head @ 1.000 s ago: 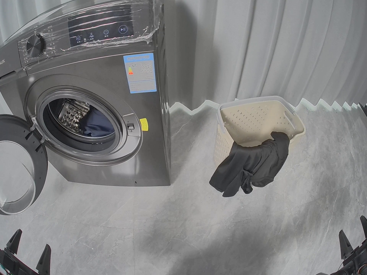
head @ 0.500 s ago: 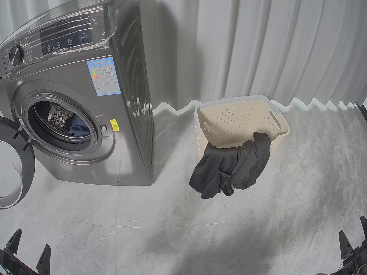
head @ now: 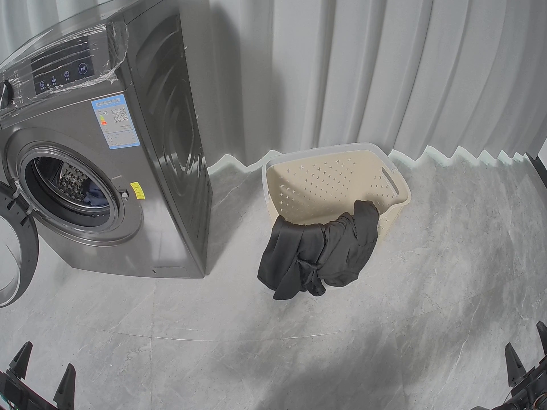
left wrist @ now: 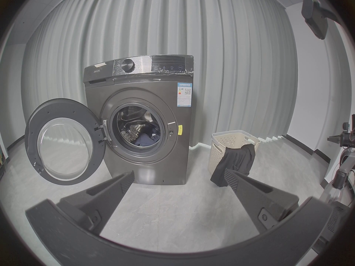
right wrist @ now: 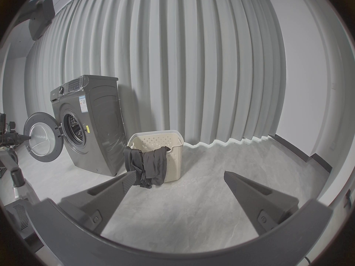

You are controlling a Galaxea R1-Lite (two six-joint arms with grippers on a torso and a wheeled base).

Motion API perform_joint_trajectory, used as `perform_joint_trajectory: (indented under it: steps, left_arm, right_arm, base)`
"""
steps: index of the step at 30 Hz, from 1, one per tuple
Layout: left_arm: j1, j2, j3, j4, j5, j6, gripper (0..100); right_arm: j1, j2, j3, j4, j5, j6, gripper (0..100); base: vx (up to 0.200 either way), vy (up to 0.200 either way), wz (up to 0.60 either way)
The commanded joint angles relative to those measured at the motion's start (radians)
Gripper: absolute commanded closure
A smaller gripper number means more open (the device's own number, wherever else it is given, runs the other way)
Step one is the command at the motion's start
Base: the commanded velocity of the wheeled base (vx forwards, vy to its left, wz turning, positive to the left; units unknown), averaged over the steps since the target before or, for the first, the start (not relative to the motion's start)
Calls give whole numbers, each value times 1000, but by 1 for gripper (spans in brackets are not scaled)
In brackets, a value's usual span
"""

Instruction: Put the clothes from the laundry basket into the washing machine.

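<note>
The grey washing machine (head: 114, 160) stands at the left with its round door (head: 14, 257) swung open. A blue garment (head: 94, 197) lies in the drum. Right of it on the floor sits the cream laundry basket (head: 319, 154), and a black garment (head: 316, 249) hangs over its near rim, down the outside wall. My left gripper (head: 45, 357) and right gripper (head: 525, 340) are low at the near corners, both open and empty, far from the basket. In the left wrist view the left gripper (left wrist: 178, 174) faces the machine (left wrist: 148, 104); in the right wrist view the right gripper (right wrist: 179, 174) faces the basket (right wrist: 159, 143).
White pleated curtains (head: 370, 58) hang behind the machine and basket. Grey tiled floor (head: 285, 343) lies bare between me and the basket. A dark skirting edge (head: 538, 166) runs along the far right.
The whole head picture has shifted left, so the camera has turned right; the basket now sits nearer the middle. Both grippers stay as they were, open and empty.
</note>
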State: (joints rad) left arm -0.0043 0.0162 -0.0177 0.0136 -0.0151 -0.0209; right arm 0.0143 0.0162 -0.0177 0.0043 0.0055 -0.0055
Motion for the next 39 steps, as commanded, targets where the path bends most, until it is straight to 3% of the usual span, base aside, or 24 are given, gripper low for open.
perform_joint_trajectory:
  steps: [1,17,29,39]
  left_arm:
    - [0,-13,13,0,0,-1,0]
    - [0,-13,13,0,0,-1,0]
    - [0,-13,12,0,0,-2,0]
    - [0,-13,12,0,0,-1,0]
  right_arm:
    - [0,-16,15,0,1,-1,0]
    - [0,-16,15,0,1,-1,0]
    - [0,-16,15,0,1,-1,0]
    - [0,-16,15,0,1,-1,0]
  base:
    - [0,0,0]
    - [0,-188,0]
    - [0,0,0]
    - [200,0,0]
